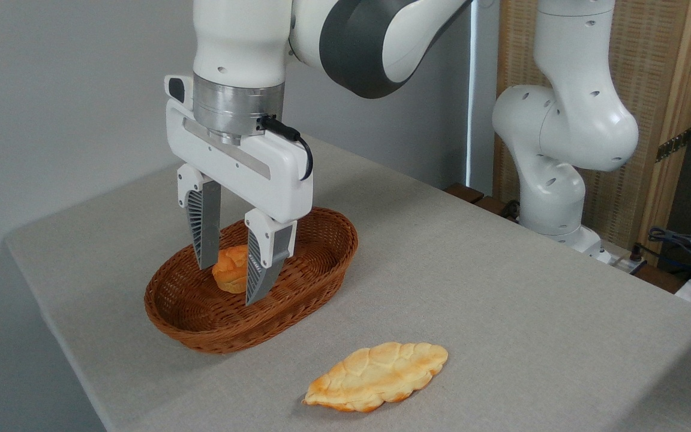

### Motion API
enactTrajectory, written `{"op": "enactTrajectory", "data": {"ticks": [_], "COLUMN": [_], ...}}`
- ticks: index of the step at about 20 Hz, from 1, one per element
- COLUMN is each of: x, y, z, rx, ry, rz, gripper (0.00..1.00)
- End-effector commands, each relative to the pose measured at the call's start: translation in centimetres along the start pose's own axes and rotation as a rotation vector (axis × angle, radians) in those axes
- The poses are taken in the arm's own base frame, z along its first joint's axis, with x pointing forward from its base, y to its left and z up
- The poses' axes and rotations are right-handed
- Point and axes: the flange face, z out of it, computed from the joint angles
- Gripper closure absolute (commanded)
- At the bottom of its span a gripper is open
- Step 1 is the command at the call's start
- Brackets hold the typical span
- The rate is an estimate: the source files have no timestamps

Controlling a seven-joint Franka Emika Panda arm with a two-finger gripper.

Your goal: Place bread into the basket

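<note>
- Nearest to you, the bread [376, 375] lies flat on the gray tabletop [501, 300]. It is long and leaf-shaped, pale gold with browner edges. Nothing is touching it.
- The bread sits near the basket [315, 270] but outside it, in front and to the right. So the main job is not done yet, as far as you can see.
- Next back is the basket, an oval of red-brown woven cane. A small round bun [233, 269] already lies inside it, near the middle.
- The gripper [230, 282] hangs over the basket with its two fingers pointing down. The fingers are spread apart, one on each side of the bun. It is holding nothing.
- What is left, I think: you need to bring the gripper over to the flat bread, pick it up, carry it and set it in the basket beside the bun.
- Part of the bun is hidden behind the front finger, so you cannot see its full shape, or tell whether the fingers touch it.
- Farther back, the white robot arm [561, 132] rises from its base at the far right edge. Its top is cut off by the picture.
- At the far right, some cables [681, 243] are too small and cropped to make out well.
</note>
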Motion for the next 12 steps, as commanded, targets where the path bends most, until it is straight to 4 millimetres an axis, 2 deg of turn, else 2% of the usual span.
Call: {"op": "enactTrajectory", "data": {"ticks": [1, 12], "x": [0.35, -0.06], "y": [-0.11, -0.57], "z": [-0.41, -1.20], "rx": [0.013, 0.021], "ry": [0.012, 0.020], "rz": [0.000, -0.008], "gripper": [0.00, 0.00]}}
